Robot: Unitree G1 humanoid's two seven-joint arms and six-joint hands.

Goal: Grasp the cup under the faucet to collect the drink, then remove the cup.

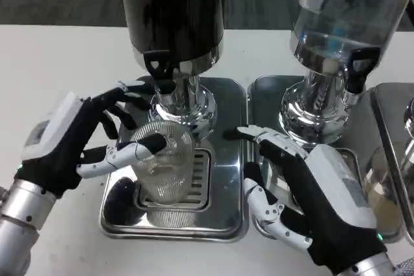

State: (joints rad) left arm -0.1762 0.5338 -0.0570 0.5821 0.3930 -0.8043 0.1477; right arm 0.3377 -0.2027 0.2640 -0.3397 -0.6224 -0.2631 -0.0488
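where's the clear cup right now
In the head view, the clear cup sits left of centre on the drip tray, below the dark dispenser's faucet, with the left hand letting go of it.

The desk (52,56) is looking white. The tray (226,224) is shining silver. The cup (167,166) is showing clear with ridged lines. The left tank (171,4) is looking dark brown, the right tank (349,4) clear.

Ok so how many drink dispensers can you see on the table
2 for sure: the dark dispenser above the cup that the left hand is letting go of, and the clear dispenser behind the right hand. A third may sit at the right edge.
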